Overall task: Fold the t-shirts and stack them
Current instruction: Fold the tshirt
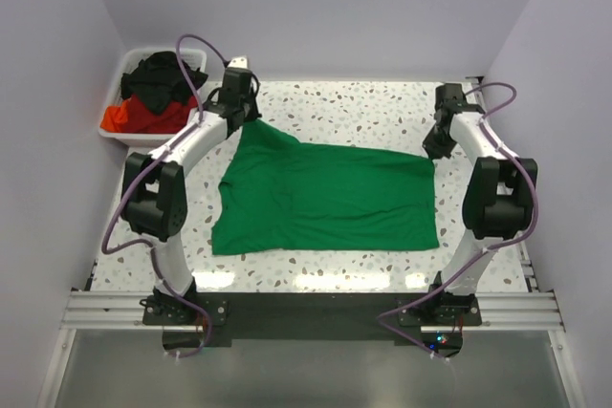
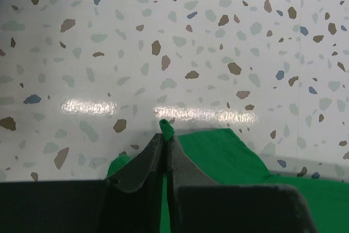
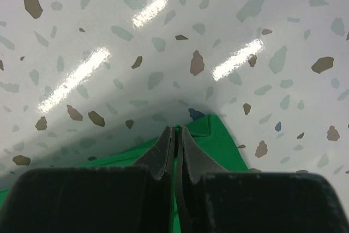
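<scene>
A bright green t-shirt (image 1: 325, 200) lies spread across the middle of the speckled table. My left gripper (image 1: 251, 114) is shut on its far left corner; in the left wrist view a nub of green cloth (image 2: 166, 128) pokes out above the closed fingertips (image 2: 155, 151). My right gripper (image 1: 433, 152) is shut on the far right corner, and the right wrist view shows green fabric (image 3: 215, 140) pinched between its fingertips (image 3: 163, 145). More t-shirts, black (image 1: 164, 75) and red (image 1: 129, 118), sit piled in a bin at the far left.
The white plastic bin (image 1: 129, 137) stands off the table's far left corner, close to the left arm. Lilac walls enclose the table on three sides. Bare speckled tabletop (image 1: 363, 107) shows behind the shirt.
</scene>
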